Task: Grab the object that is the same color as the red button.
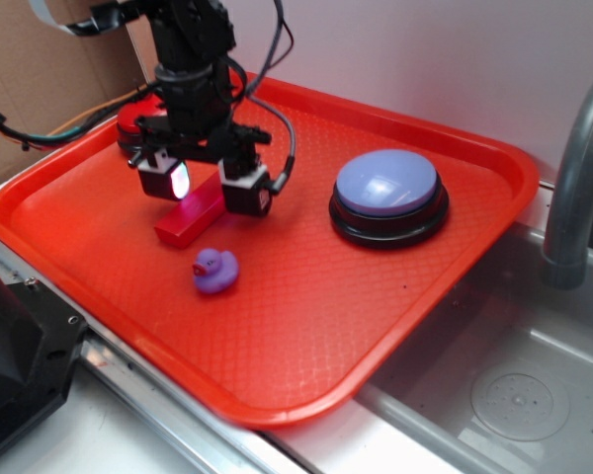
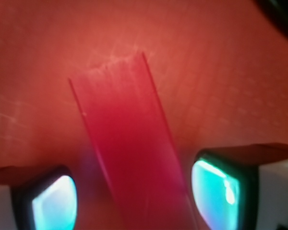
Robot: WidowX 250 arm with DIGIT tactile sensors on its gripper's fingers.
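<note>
The hand (image 1: 206, 186) hangs low over the red tray (image 1: 395, 326), its two pads (image 2: 55, 203) set on either side of the red block (image 1: 190, 219) with a narrow gap left on each side in the wrist view, the pad on the right the nearer to the block. Just in front of the block sits the small purple duck (image 1: 215, 271), the red button (image 1: 140, 117) lies close behind the arm, and the lavender button (image 1: 387, 196) stands well apart across bare tray. Past the tray's right edge rises a grey faucet (image 1: 577, 188) over the sink (image 1: 494, 395).
</note>
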